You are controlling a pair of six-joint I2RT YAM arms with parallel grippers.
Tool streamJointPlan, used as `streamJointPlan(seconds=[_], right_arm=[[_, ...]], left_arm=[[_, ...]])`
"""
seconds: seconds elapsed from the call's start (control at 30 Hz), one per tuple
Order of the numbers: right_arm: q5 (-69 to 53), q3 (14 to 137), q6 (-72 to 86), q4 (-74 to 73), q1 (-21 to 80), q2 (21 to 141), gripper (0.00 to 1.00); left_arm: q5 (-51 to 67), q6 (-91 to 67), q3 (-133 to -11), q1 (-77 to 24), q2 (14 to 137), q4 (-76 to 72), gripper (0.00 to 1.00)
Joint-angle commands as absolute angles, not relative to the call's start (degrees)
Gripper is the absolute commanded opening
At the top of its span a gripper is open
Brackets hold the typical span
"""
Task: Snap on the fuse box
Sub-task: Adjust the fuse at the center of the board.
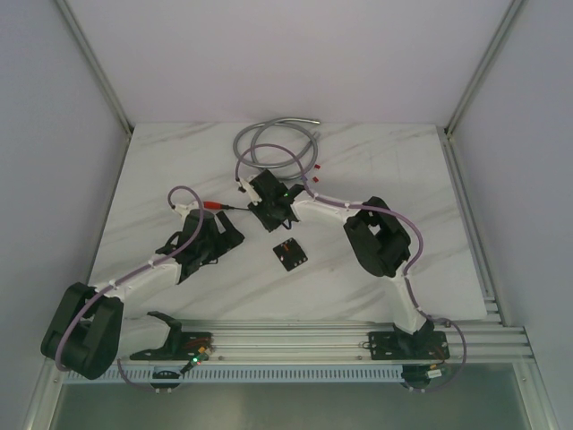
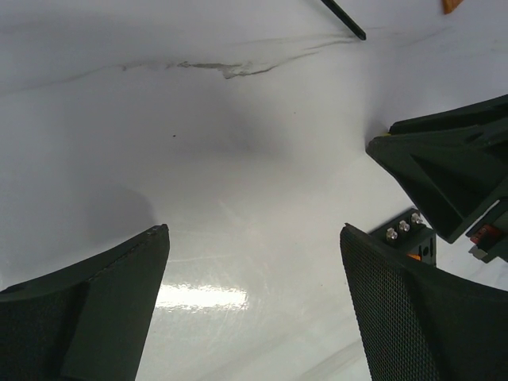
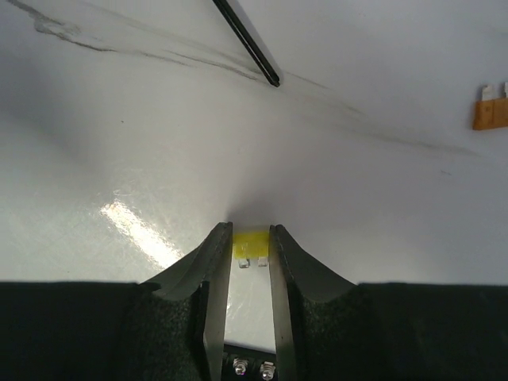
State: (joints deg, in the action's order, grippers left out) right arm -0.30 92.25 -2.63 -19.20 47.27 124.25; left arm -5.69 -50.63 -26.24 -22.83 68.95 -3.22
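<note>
The fuse box (image 1: 289, 255) lies flat on the bench (image 1: 385, 170) just below the middle of the top view, slots up with a few coloured specks showing. It stands apart from both arms and nothing is touching it. As far as these views show, the snapping-on itself has not begun. The right gripper (image 3: 251, 232) is set narrow, and in its own wrist view a yellow fuse (image 3: 250, 241) on the bench fills the slit between its fingertips. Whether the pads already pinch it or only flank it I cannot tell. The left gripper (image 2: 252, 232) hangs low over bare bench at the left of the top view, jaws spread wide and holding nothing (it looks to be waiting its turn). An orange fuse (image 3: 490, 107) lies loose at the upper right of the right wrist view, well away from the yellow one. My reading is that the work is at the stage of handling loose fuses. Still to do, most likely, are lifting the yellow fuse, dealing with the box, and pressing whatever mates with it until it clicks. No cover or mating piece can be made out in any view, so I cannot say how much remains.
</note>
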Motion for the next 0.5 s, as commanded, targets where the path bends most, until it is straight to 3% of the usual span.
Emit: streamJointPlan(seconds=[0.0,0.47], right_arm=[[1.96,91.92,2.41,-19.99,47.19,121.37,0.26],[11.95,85.0,14.55,-23.51,41.39,114.57,0.28]], left_arm=[[-3.44,-48.45,-25.49,-22.78,68.86,-6.39,0.96],[-1.54,-47.56,-24.75,-23.65,67.67,-9.35,0.95]])
